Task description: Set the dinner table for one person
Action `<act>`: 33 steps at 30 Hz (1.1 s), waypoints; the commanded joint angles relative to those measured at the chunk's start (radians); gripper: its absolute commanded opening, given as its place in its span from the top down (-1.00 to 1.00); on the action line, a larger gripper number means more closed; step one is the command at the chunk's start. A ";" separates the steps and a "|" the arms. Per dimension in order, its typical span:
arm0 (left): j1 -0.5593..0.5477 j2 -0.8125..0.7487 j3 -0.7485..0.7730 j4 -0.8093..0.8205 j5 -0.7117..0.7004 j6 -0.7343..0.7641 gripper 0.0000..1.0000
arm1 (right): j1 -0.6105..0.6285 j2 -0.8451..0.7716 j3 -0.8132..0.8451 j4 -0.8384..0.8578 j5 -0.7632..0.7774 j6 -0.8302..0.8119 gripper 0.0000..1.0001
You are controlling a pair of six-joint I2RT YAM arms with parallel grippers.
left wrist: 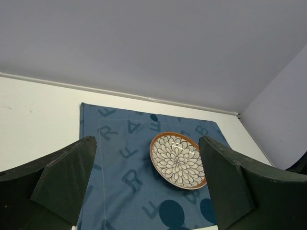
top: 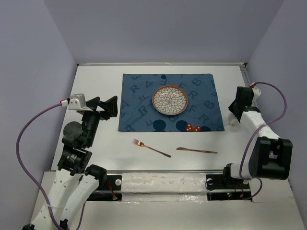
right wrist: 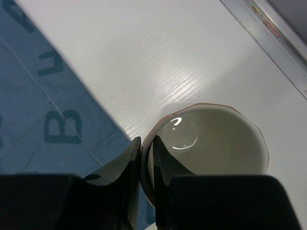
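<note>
The white dinner table (top: pixel 96 81) carries a dark blue lettered placemat (top: pixel 139 96) with a flower-patterned plate (top: pixel 170 100) at its middle. A copper fork (top: pixel 151 147) and a copper knife (top: pixel 196 150) lie on the bare table in front of the mat. My right gripper (top: pixel 235 112) is just right of the mat. In the right wrist view it (right wrist: pixel 146 148) is shut on the rim of a white cup (right wrist: pixel 216 139), one finger inside and one outside. My left gripper (top: pixel 112 106) is open and empty at the mat's left edge, facing the plate (left wrist: pixel 178 160).
A metal rail (right wrist: pixel 273 43) runs along the table's right edge, close to the cup. Purple-grey walls enclose the table on three sides. The placemat (left wrist: pixel 115 158) shows between the left fingers, and its right edge (right wrist: pixel 33 96) lies beside the cup.
</note>
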 commanded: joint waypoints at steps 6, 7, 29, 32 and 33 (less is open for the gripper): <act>0.002 0.017 -0.009 0.052 -0.022 0.033 -0.98 | 0.031 -0.123 0.030 0.060 0.091 -0.059 1.00; 0.004 0.018 -0.009 0.050 -0.022 0.033 -0.98 | 0.043 -0.131 0.032 0.059 0.097 -0.062 1.00; 0.004 -0.023 -0.008 0.070 0.059 0.023 -0.98 | 0.365 0.093 0.418 0.016 -0.028 -0.306 1.00; 0.004 -0.040 -0.006 0.073 0.081 0.018 -0.98 | 0.374 0.189 0.515 -0.013 -0.033 -0.347 1.00; 0.004 -0.043 -0.005 0.075 0.084 0.018 -0.98 | 0.374 0.214 0.539 -0.019 -0.034 -0.364 1.00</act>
